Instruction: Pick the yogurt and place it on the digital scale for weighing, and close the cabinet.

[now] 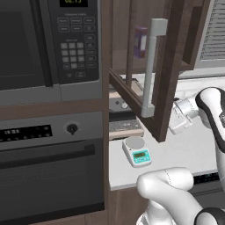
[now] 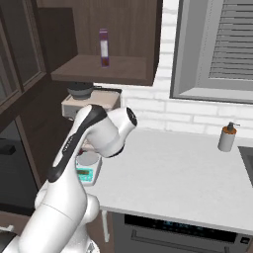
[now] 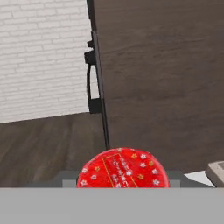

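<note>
Hand view has the small red cylindrical yogurt cup [image 3: 124, 169] low in the centre of the frame, its starred red top facing the camera and dark finger parts flanking it on either side, so the jaws look clamped on the cup. Behind it, the dark brown wood side panel of the tall oven cabinet takes up the right half of that frame, face-on, with a dark bracket at its left edge, and a white brick wall [image 3: 43, 57] fills the upper left.

From the left base view, the cabinet door [image 1: 169, 70] stands open in the upper middle, its long pale grey bar handle [image 1: 151, 68] running vertically. The white arm's hand sits just right of the door's lower edge, at centre right; the gripper [image 1: 178, 121] itself is partly hidden by the door. A purple box [image 1: 140, 41] stands on the cabinet shelf at upper centre. The small white digital scale with a round silver-grey plate and teal front panel [image 1: 137, 151] lies on the pale countertop [image 1: 184, 151] below centre, its plate bare. A black microwave [image 1: 48, 41] and a black oven [image 1: 48, 167] occupy the left side.

From the right base view, the scale [image 2: 88, 167] peeks out at centre left behind the arm, the purple box [image 2: 104, 47] stands at upper centre, and a pale bottle with a brown cap [image 2: 228, 137] is at right.
</note>
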Robot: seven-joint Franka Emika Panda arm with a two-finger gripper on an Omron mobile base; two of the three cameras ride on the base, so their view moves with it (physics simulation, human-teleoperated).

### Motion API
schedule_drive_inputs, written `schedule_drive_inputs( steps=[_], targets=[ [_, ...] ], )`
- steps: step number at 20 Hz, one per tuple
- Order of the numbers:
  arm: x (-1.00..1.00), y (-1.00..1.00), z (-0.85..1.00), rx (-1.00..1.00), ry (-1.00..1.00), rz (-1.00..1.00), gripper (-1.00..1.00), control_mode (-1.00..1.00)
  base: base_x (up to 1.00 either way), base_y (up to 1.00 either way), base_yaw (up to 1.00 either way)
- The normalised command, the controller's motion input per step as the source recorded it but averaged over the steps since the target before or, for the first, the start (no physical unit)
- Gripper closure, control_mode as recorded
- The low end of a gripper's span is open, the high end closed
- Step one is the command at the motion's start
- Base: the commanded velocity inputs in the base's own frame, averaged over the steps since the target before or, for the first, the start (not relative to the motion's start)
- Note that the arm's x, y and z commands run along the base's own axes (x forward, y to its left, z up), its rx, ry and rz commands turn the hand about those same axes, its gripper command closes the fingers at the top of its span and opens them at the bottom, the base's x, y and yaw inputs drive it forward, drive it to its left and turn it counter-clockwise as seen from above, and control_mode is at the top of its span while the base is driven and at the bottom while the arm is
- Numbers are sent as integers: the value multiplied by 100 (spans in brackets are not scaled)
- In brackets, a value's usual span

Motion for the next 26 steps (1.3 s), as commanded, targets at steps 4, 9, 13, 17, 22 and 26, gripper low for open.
schedule_drive_inputs(
  steps=[4, 9, 13, 17, 22, 26],
  targets=[
    [30, 0, -18, 5, -12, 2, 100, -100, 0, 0, 0],
    [23, 0, -31, 0, 2, 1, 100, -100, 0, 0, 0],
    [19, 6, -42, 0, 7, 0, 100, -100, 0, 0, 0],
    [13, 2, -31, 0, 0, 5, 100, -100, 0, 0, 0],
    [25, 4, -32, 0, 0, 5, 100, -100, 0, 0, 0],
    [22, 1, -23, 0, 0, 2, 100, -100, 0, 0, 0]
  ],
)
